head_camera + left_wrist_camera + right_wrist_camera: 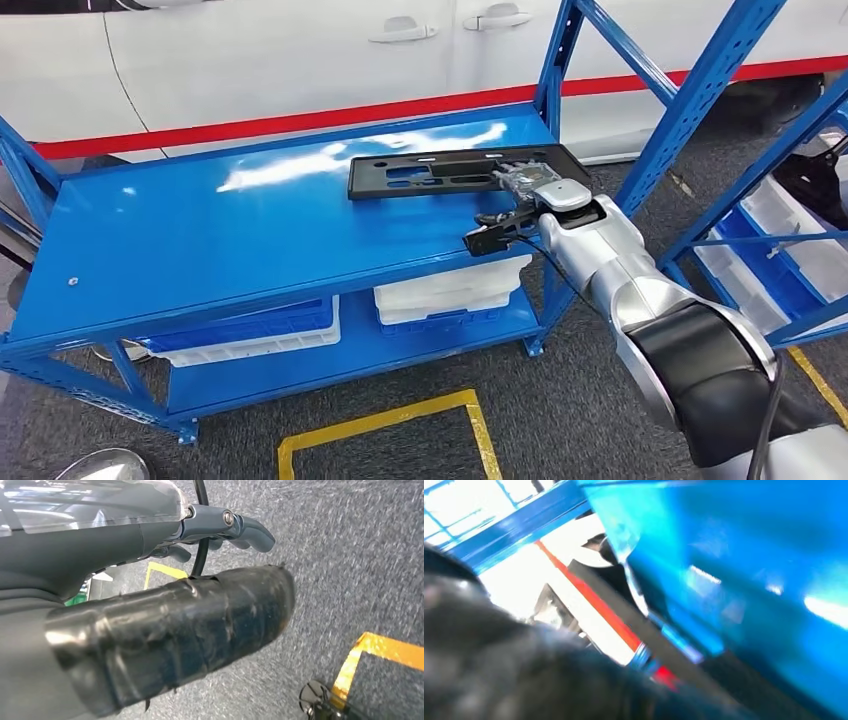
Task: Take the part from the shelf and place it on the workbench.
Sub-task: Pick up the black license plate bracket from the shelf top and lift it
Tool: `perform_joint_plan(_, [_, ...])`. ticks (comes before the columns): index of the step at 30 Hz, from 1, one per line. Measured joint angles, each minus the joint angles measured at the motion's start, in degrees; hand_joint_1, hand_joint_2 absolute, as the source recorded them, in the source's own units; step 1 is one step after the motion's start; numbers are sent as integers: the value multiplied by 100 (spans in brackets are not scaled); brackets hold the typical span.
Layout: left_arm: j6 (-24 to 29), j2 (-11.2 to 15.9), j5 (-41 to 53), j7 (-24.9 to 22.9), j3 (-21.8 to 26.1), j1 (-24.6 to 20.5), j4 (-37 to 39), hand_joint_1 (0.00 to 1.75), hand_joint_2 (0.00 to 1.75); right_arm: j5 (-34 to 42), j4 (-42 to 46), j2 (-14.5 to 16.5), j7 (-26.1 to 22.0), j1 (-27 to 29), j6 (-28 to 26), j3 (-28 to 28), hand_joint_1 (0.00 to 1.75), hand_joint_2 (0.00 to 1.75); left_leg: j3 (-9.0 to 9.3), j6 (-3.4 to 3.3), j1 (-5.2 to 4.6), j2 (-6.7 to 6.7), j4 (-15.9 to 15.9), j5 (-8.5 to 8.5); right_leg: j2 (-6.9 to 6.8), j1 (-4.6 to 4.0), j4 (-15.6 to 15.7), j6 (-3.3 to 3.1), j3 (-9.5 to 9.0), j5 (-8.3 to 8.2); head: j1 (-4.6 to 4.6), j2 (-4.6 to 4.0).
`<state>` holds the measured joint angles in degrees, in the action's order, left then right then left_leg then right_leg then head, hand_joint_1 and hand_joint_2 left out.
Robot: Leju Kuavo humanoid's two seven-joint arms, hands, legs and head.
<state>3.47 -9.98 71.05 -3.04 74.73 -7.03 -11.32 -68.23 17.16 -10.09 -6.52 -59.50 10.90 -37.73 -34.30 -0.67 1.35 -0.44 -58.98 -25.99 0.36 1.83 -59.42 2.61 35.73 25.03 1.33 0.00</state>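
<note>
Silver and black, the robot's right arm (640, 300) reaches in from the near side, and its right hand (530, 195) lies over the end of the black part (440, 172), a flat plate with cut-outs resting on the blue shelf (200, 230). From where I stand the fingers seem to be on the plate's end, but I cannot tell whether they have closed on it or merely touch it; the wrist picture is too smeared to settle that. Most of the plate stretches away from the hand across the shelf top, so it would be gripped at one end only. To do this step well, the fingers ought to get a firm hold on the rim before any lift, since a long flat piece held at its end will want to droop or twist. Lifting straight up first, then drawing back, should keep it off the blue upright (556, 60) just beyond the hand. Hanging over the grey floor (350, 555), the left hand (200, 530) holds nothing, its fingers loosely apart.
</note>
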Motion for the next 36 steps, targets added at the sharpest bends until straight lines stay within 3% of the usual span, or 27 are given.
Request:
perform_joint_plan(4, [-45, -11, 11, -3, 0, 3, 2, 0, 0, -1, -1, -1, -17, 24, -8, 0, 0, 0, 19, -112, 8, -1, 21, 10, 17, -11, 9, -79, 0, -2, 0, 0])
perform_joint_plan(7, [-90, -16, -53, -21, 2, 0, 2, 0, 0, -4, -2, -3, -27, 25, -8, 0, 0, 0, 41, -104, 19, 3, 55, 15, 23, -32, 0, -122, 2, 14, -1, 0])
perform_joint_plan(9, [-53, -17, -86, 2, 3, -1, 2, 0, 0, -5, -2, -4, -24, 27, -8, 0, 0, 0, 49, -75, 24, 5, 72, 19, 24, -40, -4, -139, 2, 19, 0, 0])
perform_joint_plan(13, [-24, -19, -91, 33, 2, -1, 2, 0, 0, -6, -2, -5, -14, 28, -10, 0, 0, 0, 56, 67, 41, 5, 92, 19, 23, -52, -10, -150, 4, 24, 0, 0])
perform_joint_plan(19, [-40, -19, -61, 33, 2, 0, 2, 0, 0, -15, -1, -5, -19, 31, -34, 0, 0, 0, 49, 96, 29, 3, 83, 12, 16, -58, -8, -149, -5, 24, 0, 0])
perform_joint_plan(23, [-74, -21, -25, 17, 2, 0, 2, 0, 0, -38, 0, -4, -26, 51, -212, 0, 0, 175, 45, 105, 23, 3, 65, 5, 14, -54, -3, -148, -17, 23, 0, 0])
perform_joint_plan(36, [-86, -32, -15, 40, -3, -2, 2, 0, 0, -131, 1, 60, -76, 100, -378, 0, 0, 175, 40, 103, 19, -2, 50, 3, 5, -50, 14, -135, -32, 14, 0, 0])
